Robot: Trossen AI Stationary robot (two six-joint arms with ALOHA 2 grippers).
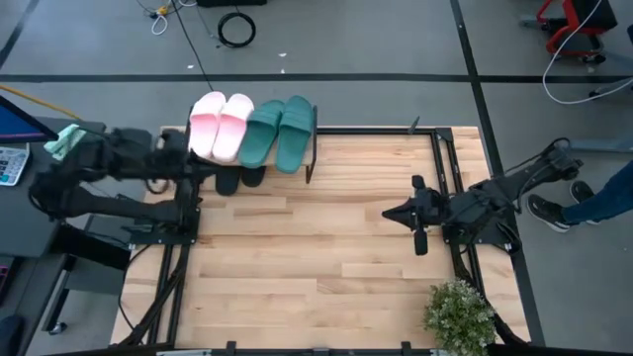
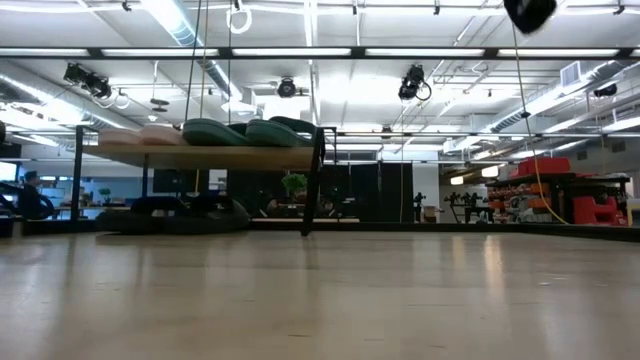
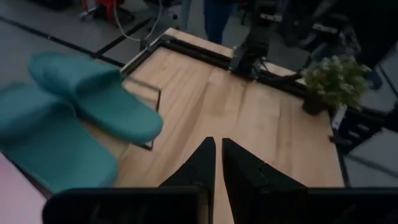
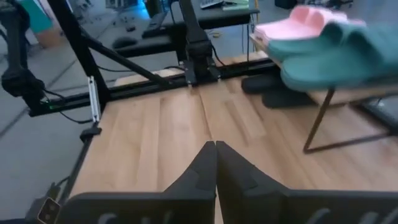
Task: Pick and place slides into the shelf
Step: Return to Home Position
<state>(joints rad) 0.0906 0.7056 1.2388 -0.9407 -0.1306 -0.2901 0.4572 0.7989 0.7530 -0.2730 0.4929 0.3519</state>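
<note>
The shelf (image 2: 220, 157) stands at the table's far left. A pale pink pair (image 1: 220, 124) and a teal green pair (image 1: 279, 131) of slides lie side by side on its plank top. The black pair (image 1: 240, 180) lies on the table under the shelf, its near ends sticking out. My left gripper (image 1: 216, 170) is shut and empty at the shelf's near left side, above the black slides; its wrist view (image 3: 217, 155) shows the teal slides (image 3: 81, 118) beside it. My right gripper (image 1: 391, 214) is shut and empty over the table's right half, pointing left.
A small potted plant (image 1: 460, 314) stands at the table's near right corner. Black frame rails (image 1: 445, 158) run along the table's sides. Bare wooden tabletop (image 1: 316, 247) lies between the two arms. A person's legs (image 1: 593, 203) show on the floor beyond the right edge.
</note>
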